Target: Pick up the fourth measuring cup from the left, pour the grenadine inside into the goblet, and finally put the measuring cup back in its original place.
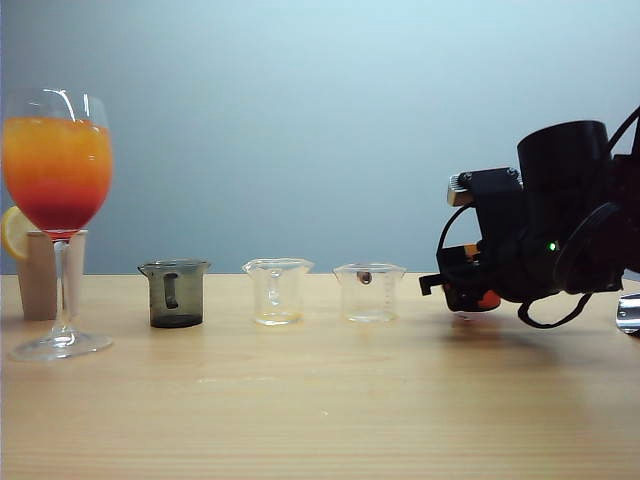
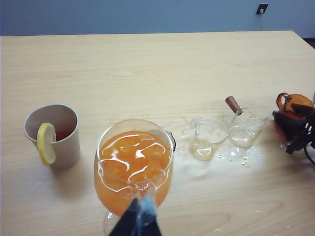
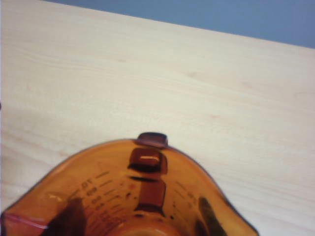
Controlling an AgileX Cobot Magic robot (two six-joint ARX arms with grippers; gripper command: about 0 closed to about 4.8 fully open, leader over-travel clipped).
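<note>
Evidently the right gripper (image 1: pixel 470 297) pinched the fourth measuring cup (image 3: pixel 133 196) low over the table (image 1: pixel 320 400); left gripper was shut and empty.

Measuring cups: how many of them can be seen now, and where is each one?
4. On the table: smoky grey cup nearest the goblet, then two clear cups. The amber cup is in the right gripper, beyond them.

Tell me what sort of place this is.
Probably a lab tabletop staged as a drink-mixing bench: a bare wooden table, a goblet of layered orange-red drink, a row of small measuring cups, a plain blue-grey backdrop.
</note>
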